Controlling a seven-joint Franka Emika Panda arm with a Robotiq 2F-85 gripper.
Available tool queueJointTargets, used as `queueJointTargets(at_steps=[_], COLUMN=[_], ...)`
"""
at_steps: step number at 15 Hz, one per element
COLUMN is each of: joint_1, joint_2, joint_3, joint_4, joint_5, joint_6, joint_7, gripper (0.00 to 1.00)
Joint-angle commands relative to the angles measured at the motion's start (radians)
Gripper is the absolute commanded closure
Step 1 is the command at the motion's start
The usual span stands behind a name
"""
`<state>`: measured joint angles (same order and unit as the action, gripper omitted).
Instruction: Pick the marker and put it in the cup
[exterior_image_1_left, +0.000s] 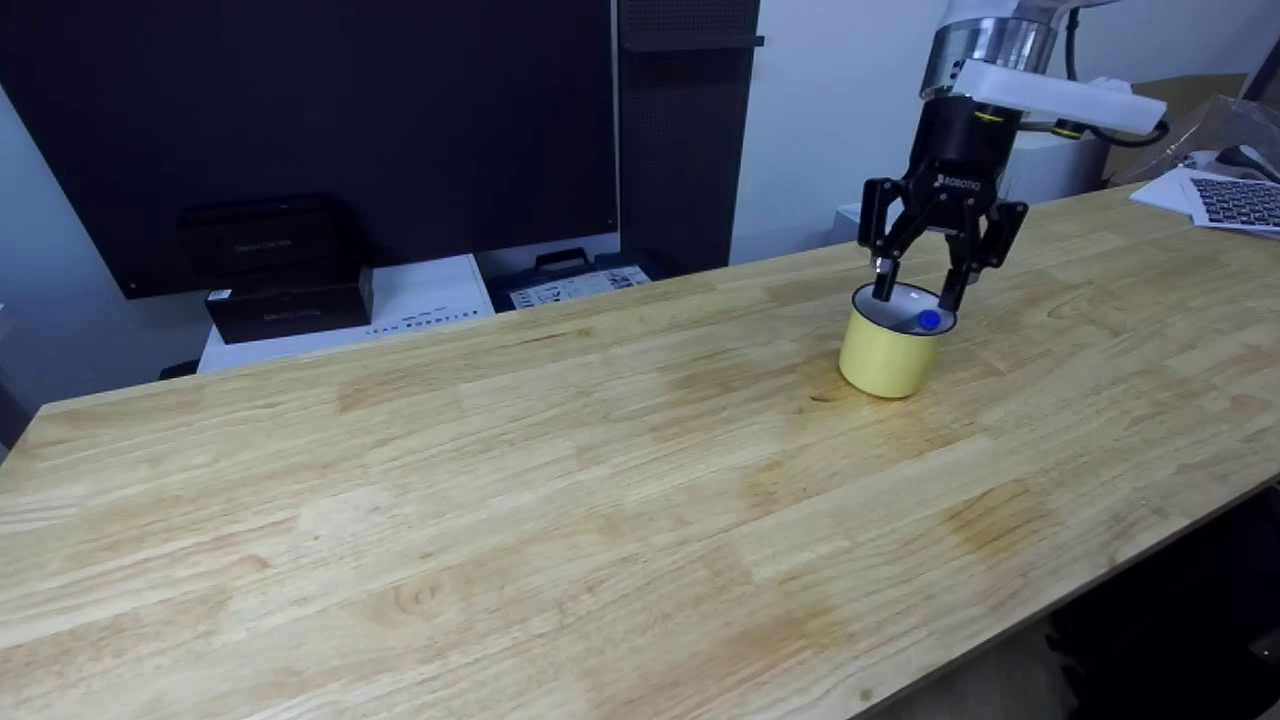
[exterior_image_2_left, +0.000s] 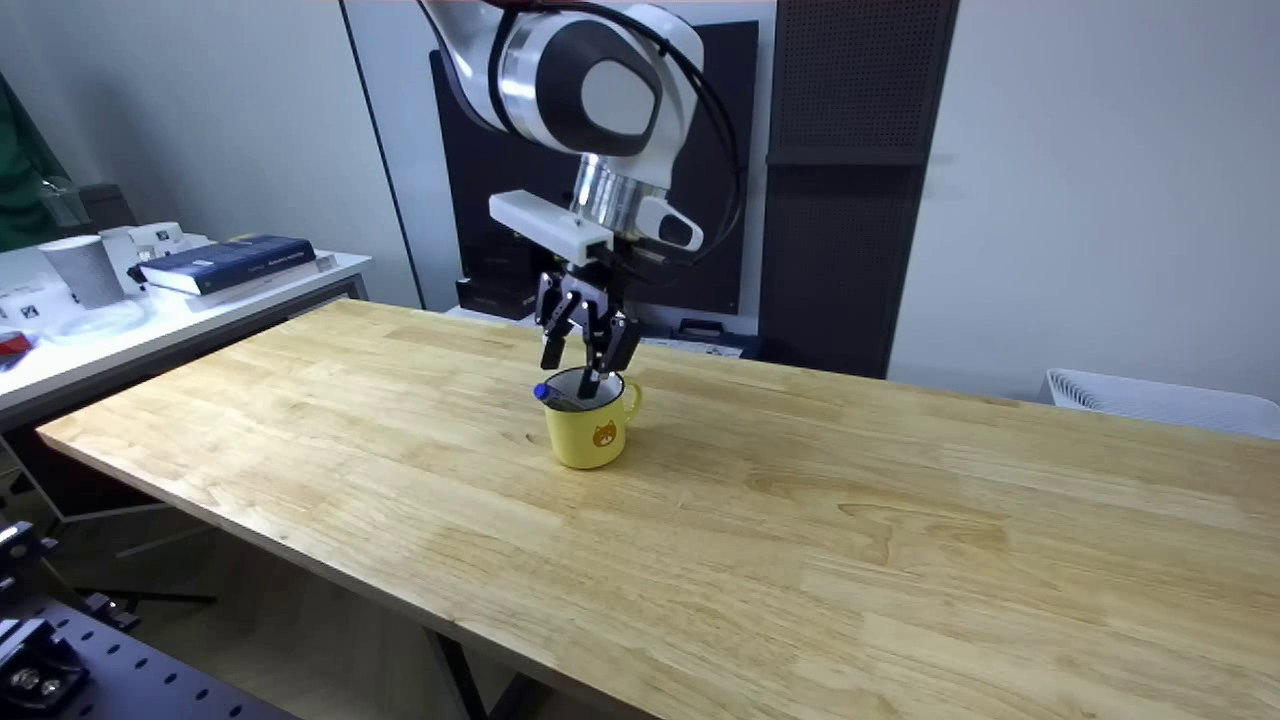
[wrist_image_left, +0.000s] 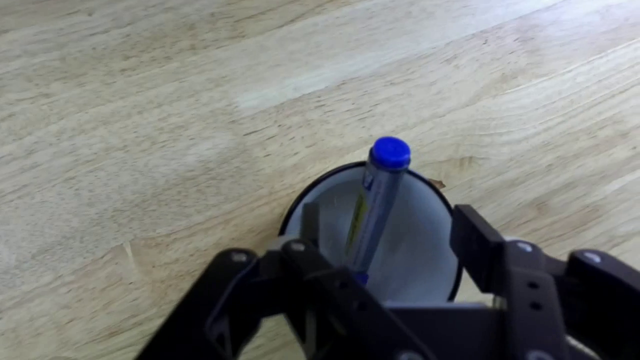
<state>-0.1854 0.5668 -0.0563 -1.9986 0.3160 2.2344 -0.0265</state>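
Observation:
The cup (exterior_image_1_left: 888, 362), pale yellow with a dark rim, stands upright on the wooden table; its handle and a small animal face show in an exterior view (exterior_image_2_left: 580, 440). The marker (wrist_image_left: 377, 205) is inside the cup, tilted, its blue end leaning over the rim. That blue end also shows in both exterior views (exterior_image_1_left: 929, 320) (exterior_image_2_left: 541, 391). My gripper (exterior_image_1_left: 918, 293) points down over the cup's mouth, open, with nothing between its fingers. In the wrist view the gripper (wrist_image_left: 387, 220) has one finger at each side of the cup, apart from the marker. Whether the fingertips dip below the rim is unclear.
A laptop keyboard (exterior_image_1_left: 1240, 203) lies at the table's far end. Dark boxes (exterior_image_1_left: 290, 308) stand behind the table's back edge. A side table holds a blue book (exterior_image_2_left: 235, 262) and a grey paper cup (exterior_image_2_left: 85, 270). The wooden table (exterior_image_2_left: 900, 560) has an open front edge.

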Motion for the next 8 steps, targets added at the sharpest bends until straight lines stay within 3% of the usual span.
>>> queueJointTargets(at_steps=[1, 8], joint_1=[0.005, 0.113], joint_2=[-0.039, -0.233], joint_3=[-0.001, -0.034], joint_4=[0.006, -0.118], joint_5=[-0.019, -0.226], joint_6=[-0.006, 0.123], joint_7=[0.004, 0.08], gripper=[0.01, 0.0])
